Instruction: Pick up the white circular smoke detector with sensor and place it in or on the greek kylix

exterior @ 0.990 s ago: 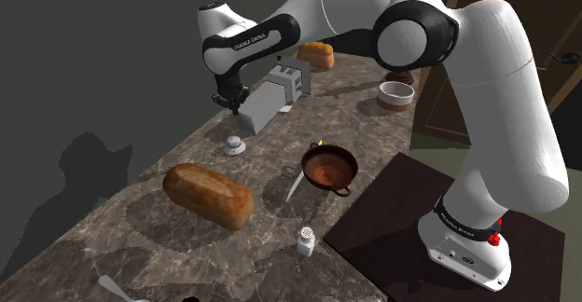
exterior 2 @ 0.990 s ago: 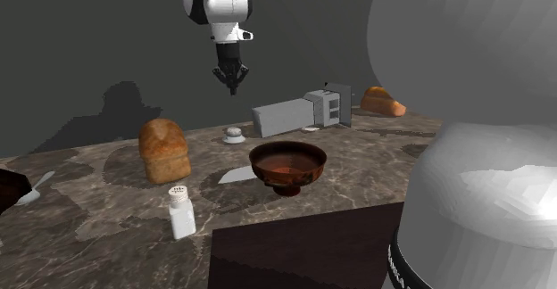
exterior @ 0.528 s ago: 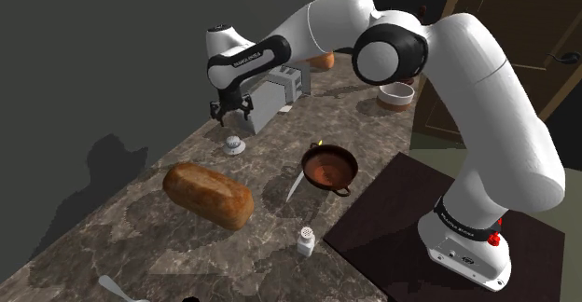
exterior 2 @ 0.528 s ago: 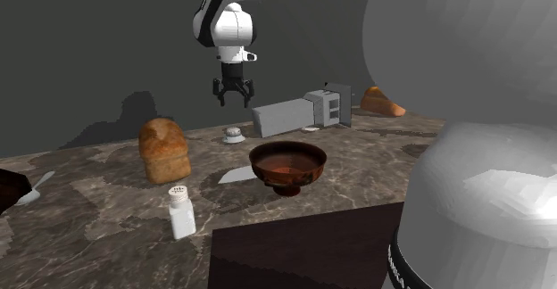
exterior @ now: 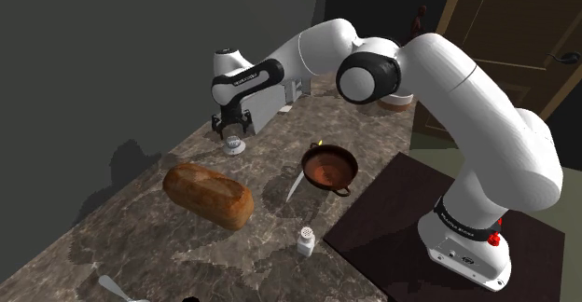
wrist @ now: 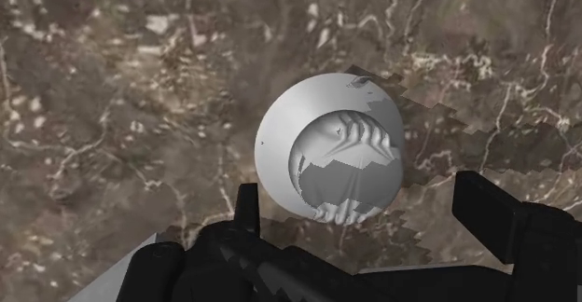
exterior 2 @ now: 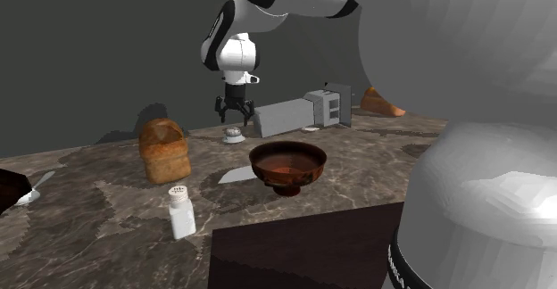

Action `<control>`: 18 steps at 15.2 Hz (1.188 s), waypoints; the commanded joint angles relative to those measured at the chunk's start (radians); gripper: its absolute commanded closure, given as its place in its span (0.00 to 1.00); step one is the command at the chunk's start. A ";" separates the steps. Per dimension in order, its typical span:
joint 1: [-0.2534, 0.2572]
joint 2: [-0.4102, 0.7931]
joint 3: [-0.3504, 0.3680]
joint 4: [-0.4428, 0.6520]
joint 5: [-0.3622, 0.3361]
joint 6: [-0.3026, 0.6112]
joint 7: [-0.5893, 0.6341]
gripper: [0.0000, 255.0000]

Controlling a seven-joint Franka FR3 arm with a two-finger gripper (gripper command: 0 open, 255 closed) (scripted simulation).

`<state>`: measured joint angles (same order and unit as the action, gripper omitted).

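The smoke detector [exterior: 233,145] is a small white round disc with a raised ribbed sensor in its middle, lying on the brown marble counter [exterior: 140,230]. My black gripper [exterior: 229,129] hangs straight above it, open, fingers pointing down. In the wrist view the detector [wrist: 329,146] lies between and just ahead of the two spread fingers [wrist: 245,209], which do not touch it. From the second exterior view the gripper [exterior 2: 235,116] stands a short way above the detector [exterior 2: 234,135]. The kylix [exterior: 328,168], a dark reddish-brown footed bowl with handles [exterior 2: 286,163], stands nearer the counter's front edge.
A brown bread loaf [exterior: 208,195] lies close beside the detector. A long grey boxy appliance [exterior: 266,104] lies right behind the gripper. A white shaker [exterior: 305,242] stands near the front edge and a knife [exterior: 295,186] lies by the kylix. A dark mat [exterior: 392,226] covers the stand side.
The gripper has opened from shut and come down from high over the counter to just above the smoke detector. Nothing on the counter has moved.
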<state>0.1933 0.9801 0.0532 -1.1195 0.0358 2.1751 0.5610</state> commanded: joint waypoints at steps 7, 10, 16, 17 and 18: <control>0.003 0.057 0.000 0.024 0.000 0.034 -0.001 0.00; 0.003 0.057 0.000 0.024 0.000 0.034 -0.001 0.00; 0.003 0.057 0.000 0.024 0.000 0.034 -0.001 1.00; 0.003 0.057 0.000 0.024 0.000 0.034 -0.001 1.00; 0.003 0.057 0.000 0.024 0.000 0.034 -0.001 1.00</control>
<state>0.1962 1.0373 0.0535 -1.0952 0.0360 2.2090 0.5604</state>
